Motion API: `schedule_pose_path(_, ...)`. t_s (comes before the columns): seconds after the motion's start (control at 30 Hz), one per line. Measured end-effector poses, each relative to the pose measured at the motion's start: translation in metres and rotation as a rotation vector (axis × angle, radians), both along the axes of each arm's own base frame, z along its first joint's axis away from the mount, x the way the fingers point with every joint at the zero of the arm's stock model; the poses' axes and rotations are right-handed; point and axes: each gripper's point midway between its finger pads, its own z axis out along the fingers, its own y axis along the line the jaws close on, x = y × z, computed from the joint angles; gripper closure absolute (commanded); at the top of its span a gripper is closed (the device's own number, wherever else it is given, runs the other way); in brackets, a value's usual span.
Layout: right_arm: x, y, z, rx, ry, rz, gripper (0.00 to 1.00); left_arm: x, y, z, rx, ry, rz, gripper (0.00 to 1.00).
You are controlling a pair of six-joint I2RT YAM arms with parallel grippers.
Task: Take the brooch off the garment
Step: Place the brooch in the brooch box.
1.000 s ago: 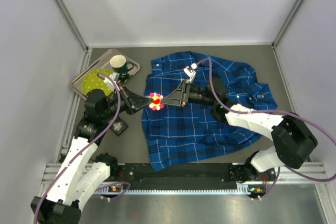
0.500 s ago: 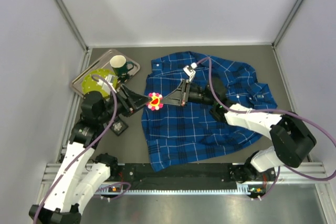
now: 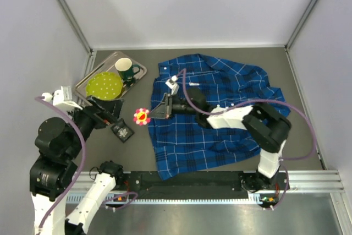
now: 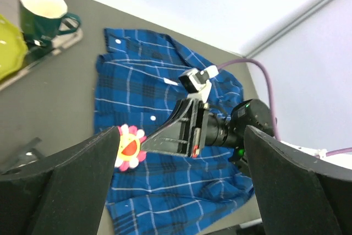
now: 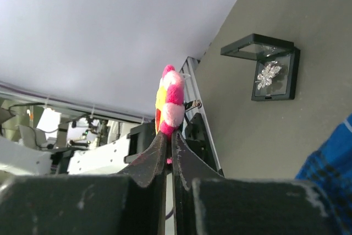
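The brooch (image 3: 142, 116), a pink and white flower with a yellow and red centre, hangs just past the left edge of the garment (image 3: 220, 136), a blue plaid shirt spread on the table. My right gripper (image 3: 149, 115) is shut on the brooch, whose petals (image 5: 170, 103) stick out above the pinched fingertips (image 5: 163, 138). My left gripper (image 3: 116, 115) stands open and empty to the left of the brooch, apart from it. In the left wrist view the brooch (image 4: 130, 147) and the right gripper (image 4: 146, 146) lie between my wide-spread left fingers (image 4: 71, 185), over the garment (image 4: 137, 97).
A small black box (image 3: 122, 131) with a silver ornament lies on the table below the brooch. At the back left a metal tray (image 3: 96, 70) carries a yellow-green plate (image 3: 104, 85) and a dark green mug (image 3: 126, 70). Walls enclose the table.
My left gripper opened, let go of the brooch and drew back to the left. My right gripper shut on the brooch and carried it left, past the shirt's edge.
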Motion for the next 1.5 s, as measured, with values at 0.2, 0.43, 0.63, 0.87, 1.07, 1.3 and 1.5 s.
schedule_pose_path(0.2, -0.019, 0.056, -0.049, -0.057, 0.007, 0.06, 1.0, 0.0, 0.017, -0.013, 0.114, 0.043, 0.064, 0.01)
schedule_pose_path(0.43, -0.021, 0.081, -0.089, -0.111, 0.019, 0.06, 1.0, 0.009, 0.02, -0.032, 0.192, 0.101, 0.066, 0.01)
schedule_pose_path(0.63, -0.015, 0.097, -0.099, -0.118, 0.013, 0.05, 1.0, 0.014, 0.017, -0.042, 0.224, 0.129, 0.043, 0.01)
schedule_pose_path(0.87, -0.021, 0.104, -0.113, -0.149, 0.027, 0.054, 1.0, 0.016, 0.015, -0.045, 0.233, 0.137, 0.031, 0.01)
schedule_pose_path(1.07, -0.024, 0.112, -0.12, -0.161, 0.016, 0.061, 1.0, 0.015, 0.014, -0.045, 0.233, 0.138, 0.025, 0.02)
schedule_pose_path(1.3, -0.021, 0.117, -0.14, -0.2, 0.022, 0.059, 1.0, 0.014, 0.009, -0.048, 0.228, 0.143, -0.004, 0.02)
schedule_pose_path(1.5, -0.018, 0.123, -0.146, -0.202, 0.022, 0.063, 1.0, 0.014, 0.005, -0.048, 0.225, 0.146, -0.023, 0.02)
